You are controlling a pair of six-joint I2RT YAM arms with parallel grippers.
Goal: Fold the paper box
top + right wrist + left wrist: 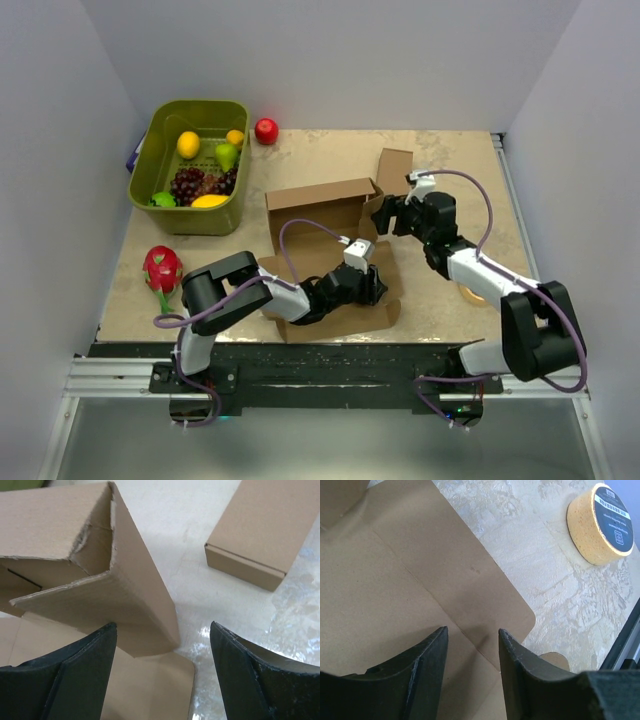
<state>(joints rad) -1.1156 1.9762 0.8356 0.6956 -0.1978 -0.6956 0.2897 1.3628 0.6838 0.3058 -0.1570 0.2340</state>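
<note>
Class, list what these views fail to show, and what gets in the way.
- Top view: tape roll mostly under the right arm.
- Top view: near flaps of the paper box under the left arm.
- Right wrist: small box cut by frame edges.
- Left wrist: tape roll's label print too small.

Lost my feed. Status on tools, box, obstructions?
Left tool half open over flat flap. Right tool open at raised corner of paper box. Small box beyond, apart.

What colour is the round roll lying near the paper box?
The roll has a pale yellow side and a black face; clearest in the left wrist view.
</note>
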